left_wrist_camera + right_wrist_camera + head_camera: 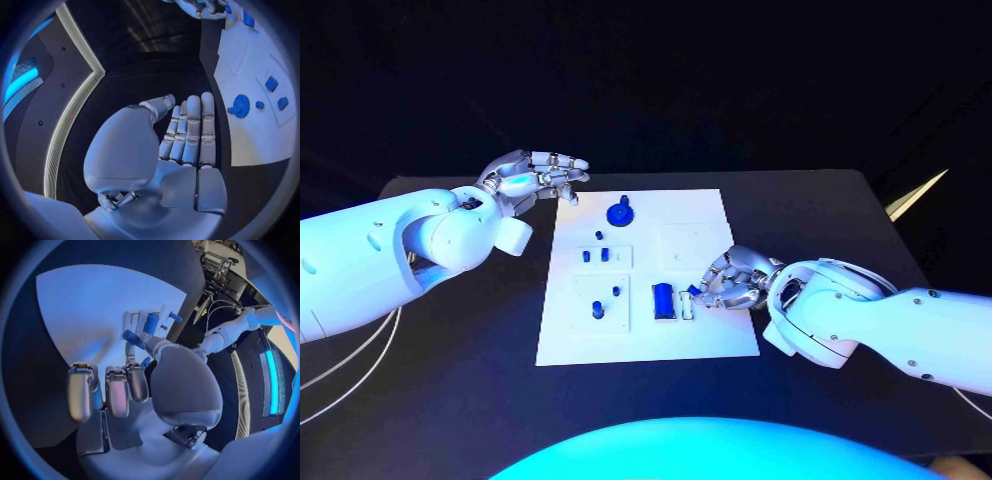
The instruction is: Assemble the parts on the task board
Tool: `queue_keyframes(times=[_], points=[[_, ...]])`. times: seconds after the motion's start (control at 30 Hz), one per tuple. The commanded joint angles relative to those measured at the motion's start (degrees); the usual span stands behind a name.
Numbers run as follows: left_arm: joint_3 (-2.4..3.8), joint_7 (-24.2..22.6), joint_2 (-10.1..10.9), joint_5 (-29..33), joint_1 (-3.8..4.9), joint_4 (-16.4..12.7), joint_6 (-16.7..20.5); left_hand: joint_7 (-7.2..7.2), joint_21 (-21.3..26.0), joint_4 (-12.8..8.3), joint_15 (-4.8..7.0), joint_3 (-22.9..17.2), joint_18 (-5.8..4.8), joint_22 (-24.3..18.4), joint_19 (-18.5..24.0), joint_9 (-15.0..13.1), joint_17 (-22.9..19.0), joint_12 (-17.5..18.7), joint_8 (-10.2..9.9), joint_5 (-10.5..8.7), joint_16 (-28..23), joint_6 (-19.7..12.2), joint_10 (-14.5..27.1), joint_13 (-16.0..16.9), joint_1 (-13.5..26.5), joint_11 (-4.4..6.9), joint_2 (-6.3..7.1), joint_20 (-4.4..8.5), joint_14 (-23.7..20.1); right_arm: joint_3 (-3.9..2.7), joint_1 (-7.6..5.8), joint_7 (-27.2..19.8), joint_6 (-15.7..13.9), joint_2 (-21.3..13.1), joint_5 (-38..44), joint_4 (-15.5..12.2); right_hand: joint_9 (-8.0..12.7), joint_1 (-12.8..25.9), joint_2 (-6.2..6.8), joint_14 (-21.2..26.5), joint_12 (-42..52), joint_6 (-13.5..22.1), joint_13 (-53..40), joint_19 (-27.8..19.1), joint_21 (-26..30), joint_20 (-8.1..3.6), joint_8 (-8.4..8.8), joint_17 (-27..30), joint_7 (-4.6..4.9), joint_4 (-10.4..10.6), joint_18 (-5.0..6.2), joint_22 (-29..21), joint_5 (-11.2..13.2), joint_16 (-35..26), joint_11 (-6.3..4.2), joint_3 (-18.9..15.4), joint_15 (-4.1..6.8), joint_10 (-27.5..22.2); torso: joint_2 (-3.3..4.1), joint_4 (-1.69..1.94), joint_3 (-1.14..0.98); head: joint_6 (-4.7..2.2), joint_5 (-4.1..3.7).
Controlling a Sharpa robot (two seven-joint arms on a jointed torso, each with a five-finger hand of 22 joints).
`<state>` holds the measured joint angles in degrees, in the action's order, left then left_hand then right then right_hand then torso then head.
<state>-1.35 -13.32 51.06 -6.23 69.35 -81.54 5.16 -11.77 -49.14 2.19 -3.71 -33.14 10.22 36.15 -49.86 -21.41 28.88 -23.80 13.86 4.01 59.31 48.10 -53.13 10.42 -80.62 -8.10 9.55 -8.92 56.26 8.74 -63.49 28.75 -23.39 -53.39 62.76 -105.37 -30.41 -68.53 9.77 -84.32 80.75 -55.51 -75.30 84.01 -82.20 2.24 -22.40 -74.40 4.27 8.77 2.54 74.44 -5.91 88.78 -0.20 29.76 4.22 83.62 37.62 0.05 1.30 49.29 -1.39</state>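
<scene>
Black table [473, 400] lay under everything, and the room behind it was dark. I saw the white board [646, 345] in the middle of the table, flat and a bit longer than wide.

My left hand [535, 177] hung over the table just past the board's far left corner. Its fingers were curled a little and spread apart, and I saw nothing in them. In the left wrist view the same hand [181, 145] had its fingers [192, 125] straight up, side by side, with nothing held.

My right hand [733, 280] sat low at the board's right edge, near the middle of that side. Its fingers were bent in toward the board. A small blue part [692, 291] showed right at the fingertips, but I could not tell if the hand was pinching it or only touching it. In the right wrist view the hand [144, 385] had the thumb [159, 347] reaching out to a blue piece [132, 337], with the other fingers [112, 390] hanging loose.

On the board I saw a round blue gear [622, 212] near the far edge. Nearer were two small blue pegs [594, 256] in a square spot. A thick blue cylinder lay just beside the right hand. Two small pegs [599, 307] stood in the near left square.
</scene>
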Motion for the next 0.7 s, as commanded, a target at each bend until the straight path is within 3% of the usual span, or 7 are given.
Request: queue_keyframes(times=[0.03, 0.27, 0.7], points=[[0.04, -0.07, -0.12, 0.03, 0.03, -0.09, -0.28, -0.38, -0.11, -0.77, -0.20, -1.17, 0.31, 0.28, -0.72, 0.26, -0.67, -0.88, 1.18, 1.41, -0.99, -0.44, 0.99, -0.57, -0.38, -0.22, -0.22, -0.14, -0.75, -0.02, 0.01, -0.17, 0.69, 0.56, -0.47, 0.50, -2.90, 2.92, -0.43, -5.42, -0.49, -1.11, -8.58, 4.68, -0.67, -0.48, -2.83, -14.39, -0.48, 0.77, -1.24, 13.81, -1.80, 0.64, -0.36, 3.48, 0.03, 1.83, -0.02, 0.02, -0.02, -0.05, 0.14], [0.04, -0.02, -0.13, 0.02, 0.03, -0.06, -0.52, -0.40, -0.19, -0.83, -0.20, -1.23, 0.30, 0.35, -0.68, 0.28, -0.69, -0.88, 1.18, 1.39, -1.01, -0.44, 1.00, -0.59, -0.40, -0.24, -0.20, -0.14, -0.76, -0.01, 0.14, 0.83, 1.58, 2.47, -0.59, 2.03, -3.34, 7.26, -0.24, -5.46, -0.32, -2.58, -8.72, 4.73, -0.85, -0.59, -3.54, -14.54, -0.94, 2.18, -1.26, 13.85, -1.82, 0.71, -0.69, 1.91, 0.27, 2.05, 0.03, -0.11, -0.02, -0.14, 0.17], [0.04, 0.06, -0.07, 0.01, 0.03, -0.09, -0.79, -0.43, -0.30, -0.82, -0.24, -1.23, 0.28, 0.45, -0.60, 0.31, -0.70, -0.87, 1.16, 1.33, -1.02, -0.48, 1.02, -0.62, -0.28, -0.27, -0.12, -0.15, -0.77, 0.05, 0.50, 2.52, 3.07, 3.94, 1.34, 3.58, -3.54, 8.24, -0.20, -5.45, -0.02, -3.04, -8.91, 4.75, -0.96, -0.70, -3.91, -14.49, -1.15, 2.48, -1.28, 13.88, -1.81, 0.69, -0.85, 1.55, 0.40, 2.23, 0.03, -0.07, -0.06, 0.16, 0.13]])
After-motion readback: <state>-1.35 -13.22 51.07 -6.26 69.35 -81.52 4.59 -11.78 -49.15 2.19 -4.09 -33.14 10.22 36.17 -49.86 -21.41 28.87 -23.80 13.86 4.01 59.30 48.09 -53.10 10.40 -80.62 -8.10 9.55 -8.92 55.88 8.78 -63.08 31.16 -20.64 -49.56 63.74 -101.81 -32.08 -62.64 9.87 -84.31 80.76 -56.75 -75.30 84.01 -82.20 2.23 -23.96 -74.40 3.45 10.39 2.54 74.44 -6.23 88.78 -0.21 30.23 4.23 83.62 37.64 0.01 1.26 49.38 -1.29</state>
